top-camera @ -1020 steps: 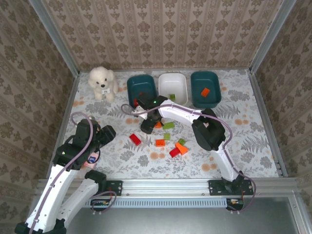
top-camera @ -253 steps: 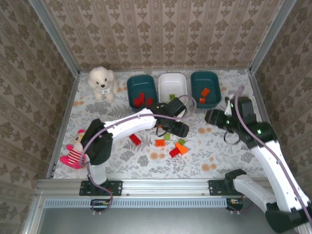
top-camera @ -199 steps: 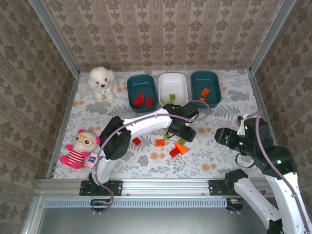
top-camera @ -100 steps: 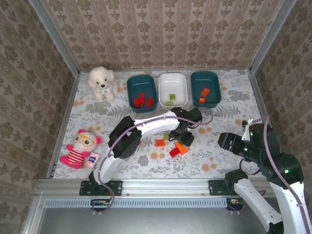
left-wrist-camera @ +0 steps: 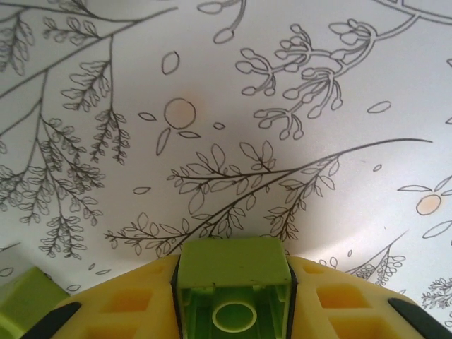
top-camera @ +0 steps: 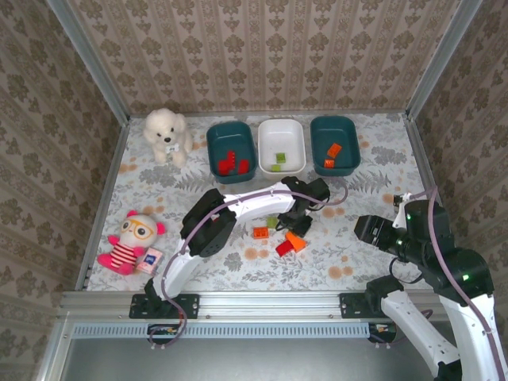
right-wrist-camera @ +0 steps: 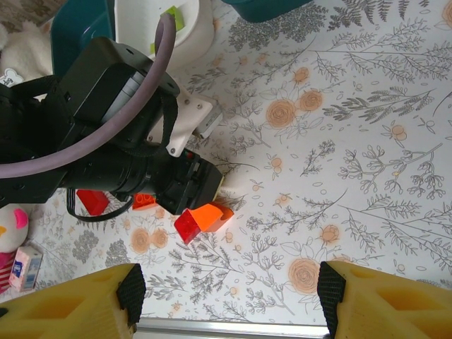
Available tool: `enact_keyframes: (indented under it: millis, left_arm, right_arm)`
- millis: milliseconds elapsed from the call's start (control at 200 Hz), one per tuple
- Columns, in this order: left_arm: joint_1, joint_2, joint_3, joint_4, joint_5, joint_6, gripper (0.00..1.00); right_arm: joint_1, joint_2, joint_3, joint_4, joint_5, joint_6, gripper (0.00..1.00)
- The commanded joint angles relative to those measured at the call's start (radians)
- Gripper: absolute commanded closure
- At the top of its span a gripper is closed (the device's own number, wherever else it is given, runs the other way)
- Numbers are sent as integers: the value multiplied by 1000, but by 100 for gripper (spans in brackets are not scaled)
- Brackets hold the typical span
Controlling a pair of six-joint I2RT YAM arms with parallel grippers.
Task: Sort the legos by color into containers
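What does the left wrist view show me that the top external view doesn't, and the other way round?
Left wrist: a lime green lego clamped between the left end effector's yellow fingers, its hollow underside facing the camera. Top external: the three containers, two teal and one white, plus a red lego and an orange lego loose beside the left end effector. Both: the floral tablecloth.
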Motion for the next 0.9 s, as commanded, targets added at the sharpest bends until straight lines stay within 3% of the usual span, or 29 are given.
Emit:
enact_keyframes:
  millis: [0,145,440,650,895]
  left_arm:
    - [3,-48,50,-4,-56,10,68]
    - [44,-119,120,1,-91,12,71]
    - [230,-165,235,105,-39,5,71]
    - [346,-18,379,146,59,12,71]
    - [385,185,558,176,179,-28,71]
  right_arm:
    - [1,7,-2,8,-10,16,32]
    - [1,14,-15,25,-11,15,32]
    - [1,70,-27,99,-30,23,32]
    - [1,117,-35,151,-49,25,32]
    - [2,144,-41,188,-46,36,32]
